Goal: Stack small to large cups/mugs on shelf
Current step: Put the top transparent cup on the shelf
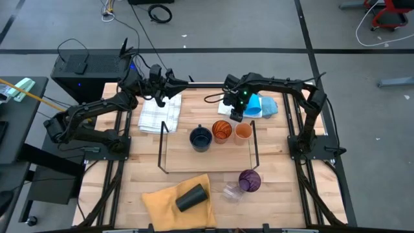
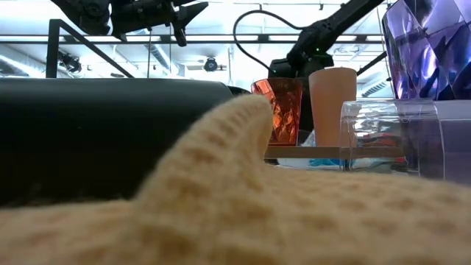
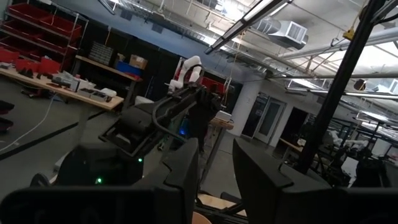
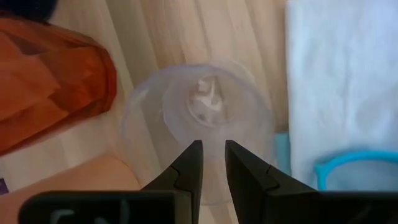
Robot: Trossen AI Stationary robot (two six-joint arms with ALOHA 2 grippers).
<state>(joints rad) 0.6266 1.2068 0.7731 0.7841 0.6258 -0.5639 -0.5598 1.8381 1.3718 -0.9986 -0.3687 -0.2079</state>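
- My right gripper [image 4: 212,163] hangs over the back edge of the shelf [image 1: 207,163], its fingers nearly together with a thin gap, not yet closed on the near rim of a small clear glass [image 4: 199,118] directly below it.
- I see that glass from above through the wrist camera (its round base shows through the wall); it stands upright on light wood.
- Just beside that gripper are a faceted orange cup [image 1: 222,130] and a plain orange cup [image 1: 243,131], both on the shelf; the dark navy mug [image 1: 200,138] sits farther along the same row.
- A white cloth [image 4: 342,81] and a bright blue handled mug [image 1: 267,105] lie on its other side, just off the shelf.
- Well in front of the gripper, off the shelf, are the purple cup [image 1: 250,180], another clear glass [image 1: 232,191] on its side, and the black cup [image 1: 191,197] on a yellow cloth [image 1: 162,200].
- My left gripper [image 3: 216,177] waits raised above the checked cloth [image 1: 159,114], holding nothing, fingers parted by a modest gap.
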